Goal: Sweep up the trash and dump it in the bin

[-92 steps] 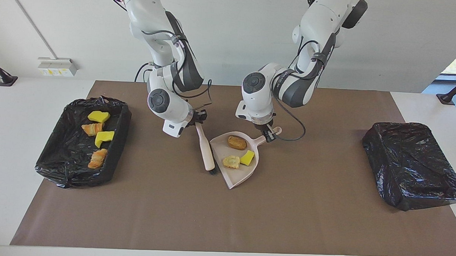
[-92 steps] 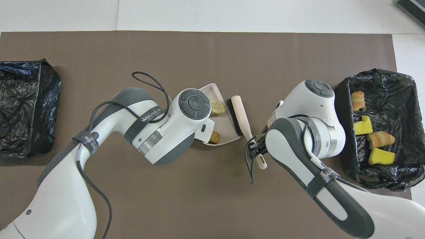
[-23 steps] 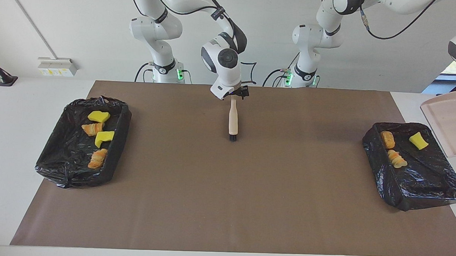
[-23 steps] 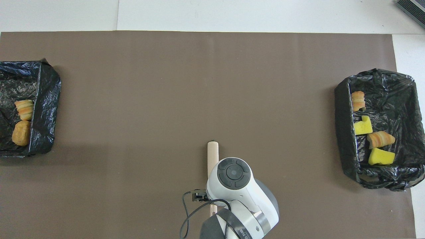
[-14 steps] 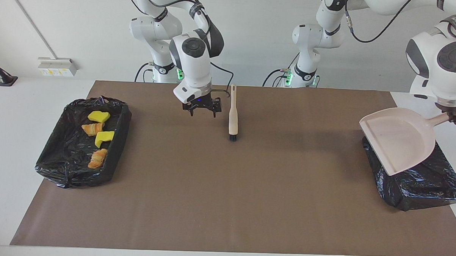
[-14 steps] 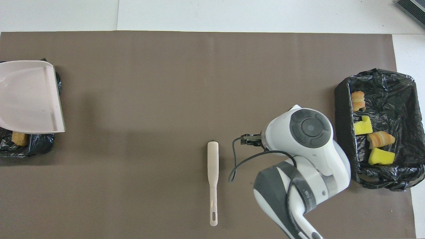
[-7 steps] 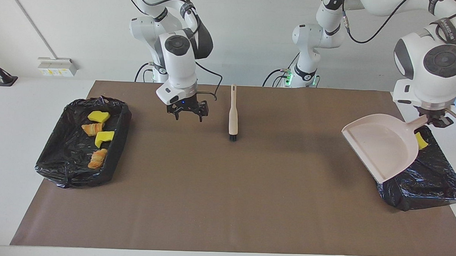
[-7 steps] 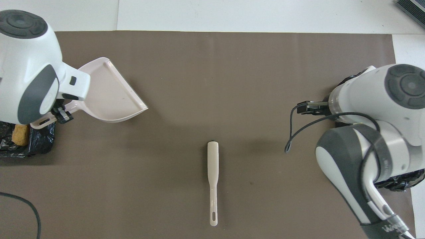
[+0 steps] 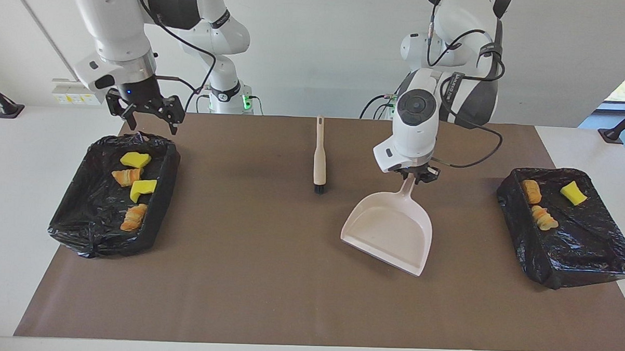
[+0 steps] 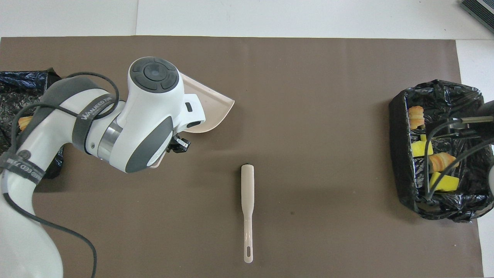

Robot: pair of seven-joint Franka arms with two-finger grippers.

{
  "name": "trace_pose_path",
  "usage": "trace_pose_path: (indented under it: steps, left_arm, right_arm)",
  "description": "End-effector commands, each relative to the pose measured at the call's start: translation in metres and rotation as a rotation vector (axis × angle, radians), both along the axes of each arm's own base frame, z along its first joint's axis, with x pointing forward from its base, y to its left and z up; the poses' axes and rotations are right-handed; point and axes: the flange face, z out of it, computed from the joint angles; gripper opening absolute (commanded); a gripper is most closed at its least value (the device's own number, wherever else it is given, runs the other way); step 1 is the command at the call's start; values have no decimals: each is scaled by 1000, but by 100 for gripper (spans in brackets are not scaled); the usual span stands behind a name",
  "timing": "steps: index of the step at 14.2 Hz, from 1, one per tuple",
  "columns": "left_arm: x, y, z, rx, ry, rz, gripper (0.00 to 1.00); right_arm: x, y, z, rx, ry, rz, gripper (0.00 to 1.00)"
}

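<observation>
Seven scraps: four (image 9: 132, 189) in the bin (image 9: 162, 191) at the right arm's end, three (image 9: 545, 202) in the other bin (image 9: 523, 240).
Dustpan (image 9: 388, 230): above the mat, beside the brush (image 9: 320, 160).
Left gripper (image 9: 415, 175): pinching the dustpan's handle.
Right gripper (image 9: 145, 113): spread, above its bin's rim.

The left gripper (image 9: 417, 175) now holds the emptied dustpan (image 9: 389, 231) near the brush (image 9: 320, 156), three scraps (image 9: 544, 202) lie in its bin (image 9: 575, 247), while the right gripper (image 9: 145, 113) hangs above the other bin (image 9: 82, 224).
</observation>
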Motion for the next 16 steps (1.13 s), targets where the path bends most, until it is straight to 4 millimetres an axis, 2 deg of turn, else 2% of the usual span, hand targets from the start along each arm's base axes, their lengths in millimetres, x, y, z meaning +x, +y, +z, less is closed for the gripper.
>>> trace_pose_path:
  steps: [1,3,5,7,8,10,12,16]
  left_arm:
    - [-2,-47,-19,-86,-56,162,0]
    - [-7,-79,-25,-171,-82,248,0]
    - [8,-97,-19,-236,-124,370,0]
    - [13,-122,-25,-301,-121,400,0]
    - [10,-136,-33,-301,-110,384,0]
    - [11,-144,-48,-296,-91,379,0]
    - [16,-158,-51,-305,-108,355,0]
    - [19,-158,-53,-290,-145,319,0]
  right_arm:
    - [-14,-10,10,63,22,10,100]
    - [-20,-10,7,105,35,18,100]
    - [-17,-11,7,106,22,24,100]
    - [-14,-28,12,113,9,-3,100]
    - [-16,-29,11,119,12,2,100]
    - [-17,-29,4,121,24,3,100]
    - [-15,-28,3,120,26,4,100]
    - [-11,-32,1,118,37,6,100]
